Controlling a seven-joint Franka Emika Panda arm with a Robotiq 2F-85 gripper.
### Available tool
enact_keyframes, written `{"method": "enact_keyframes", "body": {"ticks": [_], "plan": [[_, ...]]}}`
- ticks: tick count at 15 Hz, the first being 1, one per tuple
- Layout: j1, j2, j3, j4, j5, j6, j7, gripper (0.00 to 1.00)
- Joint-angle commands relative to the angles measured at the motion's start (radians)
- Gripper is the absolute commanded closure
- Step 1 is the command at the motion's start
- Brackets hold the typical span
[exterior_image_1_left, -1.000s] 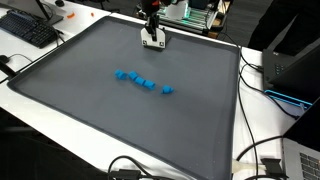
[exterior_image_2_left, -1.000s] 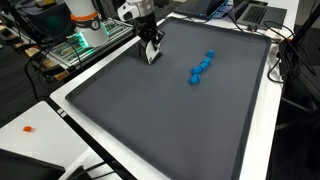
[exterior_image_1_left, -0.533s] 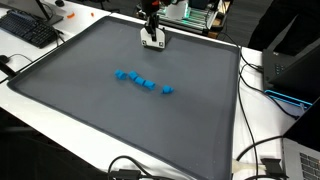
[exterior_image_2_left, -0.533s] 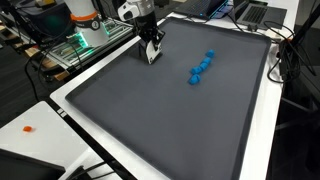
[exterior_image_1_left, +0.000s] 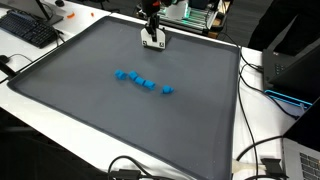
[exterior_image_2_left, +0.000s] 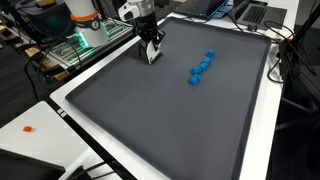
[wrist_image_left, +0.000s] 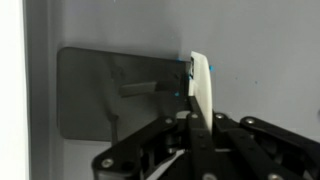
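tool (exterior_image_1_left: 153, 41) clamped on a thin white piece (wrist_image_left: 202, 85), which stands upright between the fingers, low over the grey mat (exterior_image_1_left: 90, 110) and close to its far edge. the step in hand looks like holding or carrying this piece. the row of blue blocks (exterior_image_1_left: 141, 81) lies mid-mat, well apart from the tool. a move toward the near side would have the blue blocks in its way. the far rim of the desk (exterior_image_2_left: 45, 108) and the gear behind it leave little room there, so travel should keep inward.
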Motion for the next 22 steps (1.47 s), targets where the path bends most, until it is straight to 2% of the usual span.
{"method": "enact_keyframes", "body": {"ticks": [1, 9, 11, 15, 20, 21, 22], "plan": [[-0.004, 0.025, 0.008, -0.007, -0.016, 0.031, 0.028, 0.99], [-0.003, 0.033, 0.008, -0.006, -0.001, 0.024, 0.014, 0.99], [-0.005, 0.028, 0.006, -0.005, -0.005, 0.028, 0.02, 0.7], [-0.01, 0.007, 0.001, -0.012, -0.05, 0.03, 0.046, 0.42], [-0.025, -0.042, -0.002, -0.02, -0.17, 0.012, 0.081, 0.04], [-0.032, -0.046, -0.003, -0.019, -0.222, -0.01, 0.074, 0.01], [-0.031, -0.053, -0.002, -0.016, -0.227, -0.009, 0.043, 0.0]]}}
